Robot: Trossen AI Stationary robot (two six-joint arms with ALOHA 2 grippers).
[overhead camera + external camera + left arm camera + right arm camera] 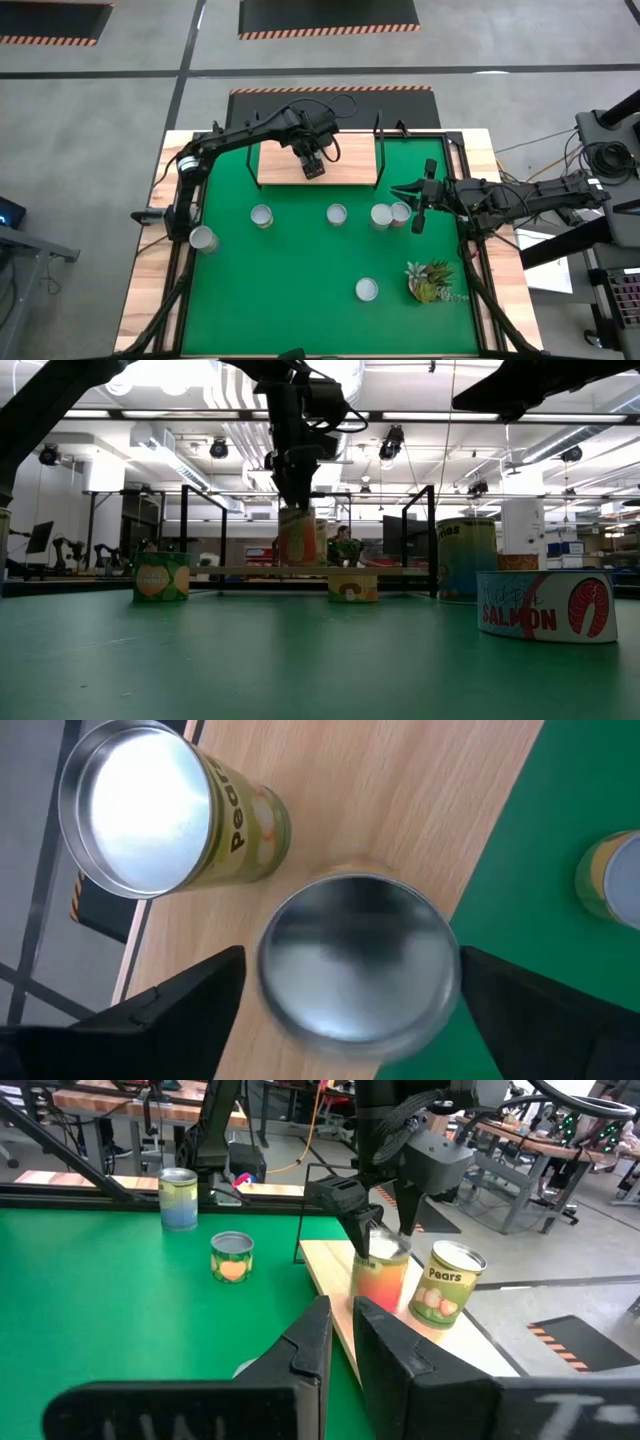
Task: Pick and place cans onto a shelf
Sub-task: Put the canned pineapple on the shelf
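On the light-wood shelf (285,165) at the far side of the green mat stand two cans upright on their bases: a "Pears" can (160,810) and an orange-labelled can (355,970). My left gripper (314,168) points down over the orange-labelled can, open. Its fingers (190,1005) flank the can's top, and a sliver of wood shows between one finger and the can. My right gripper (418,215) waits shut and level over the mat's right side, holding nothing. More cans (262,215) stand on the mat.
Several cans are spread on the mat: one at the left (203,238), one in the middle (337,213), two together (390,214) by my right gripper, one near the front (367,290). A small plant (430,281) sits front right. Black brackets (379,150) rise at the shelf's ends.
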